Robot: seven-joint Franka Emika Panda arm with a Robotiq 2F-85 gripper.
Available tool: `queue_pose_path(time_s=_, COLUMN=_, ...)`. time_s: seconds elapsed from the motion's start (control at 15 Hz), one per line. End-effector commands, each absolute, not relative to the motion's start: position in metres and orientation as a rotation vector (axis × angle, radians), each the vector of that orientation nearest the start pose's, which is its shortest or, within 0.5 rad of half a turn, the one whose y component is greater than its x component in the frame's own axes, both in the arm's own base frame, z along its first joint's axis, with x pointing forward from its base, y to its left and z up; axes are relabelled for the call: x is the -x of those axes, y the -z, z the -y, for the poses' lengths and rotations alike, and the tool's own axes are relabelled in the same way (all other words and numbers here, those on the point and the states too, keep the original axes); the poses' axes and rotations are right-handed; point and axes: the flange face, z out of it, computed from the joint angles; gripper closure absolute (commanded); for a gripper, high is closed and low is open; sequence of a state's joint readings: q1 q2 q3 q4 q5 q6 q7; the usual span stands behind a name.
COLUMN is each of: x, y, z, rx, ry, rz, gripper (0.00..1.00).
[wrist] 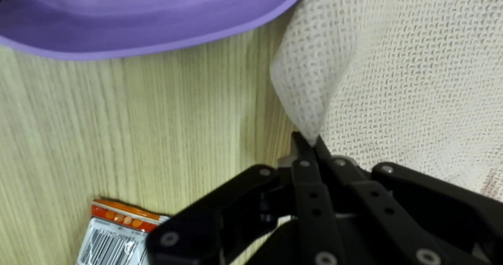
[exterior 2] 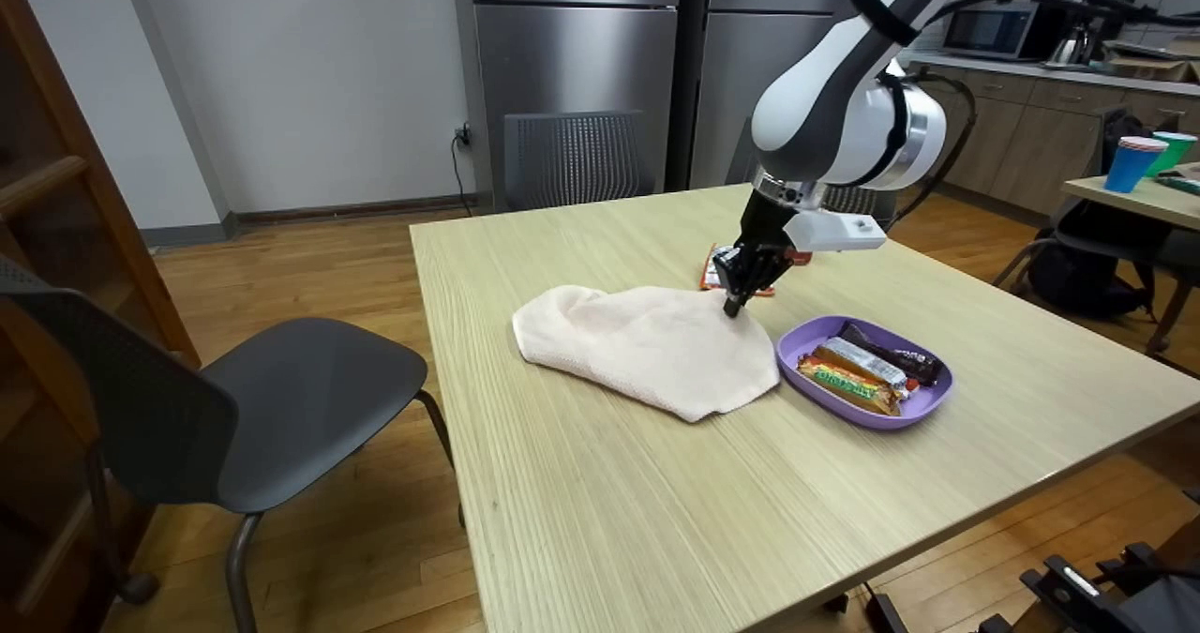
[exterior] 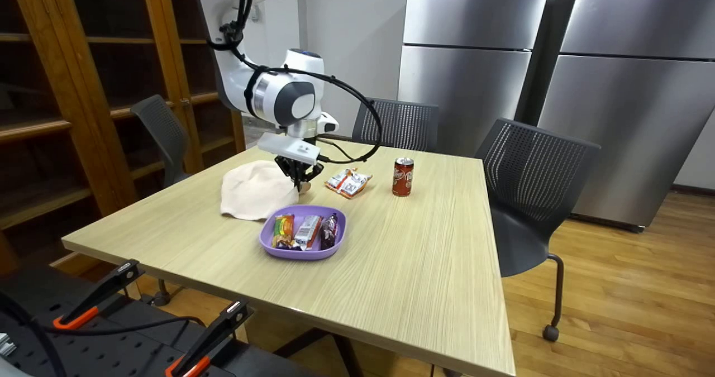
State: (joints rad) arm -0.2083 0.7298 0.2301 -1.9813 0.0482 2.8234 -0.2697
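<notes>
Cloth (wrist: 412,80): may slip out of the gripper (wrist: 309,137) under a brisk pull, since only a narrow corner is caught.
Tray (exterior: 304,255): cloth lies against or just beside it, contact unclear; a drag across might snag the rim and shift the three bars (exterior 2: 858,361) inside.
Bag (exterior: 347,182): near the gripper on the table (exterior: 419,265); a low sideways swing could knock it.
Can (exterior: 403,177): upright, farther from the gripper than the bag, so lower risk, I judge.
Grip: jaws together but for thin fabric between them; the cloth's corner pinched, low over the table.
Cloth place: on the table, rumpled, beside the tray; bulk loose outside the grip.
</notes>
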Motion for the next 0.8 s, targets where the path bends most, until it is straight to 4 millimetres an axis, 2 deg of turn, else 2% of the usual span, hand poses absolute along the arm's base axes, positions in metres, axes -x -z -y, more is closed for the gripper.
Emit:
queue_pose_path(time_s=0.0, x=-0.585, y=-0.138, z=-0.009, rx=2.971, ry=0.254, rz=0.262, gripper=0.99)
queue_pose_path(time_s=0.73, x=-0.546, y=-0.177, z=-0.02, rx=2.985, ry=0.33, rz=0.245, gripper=0.99)
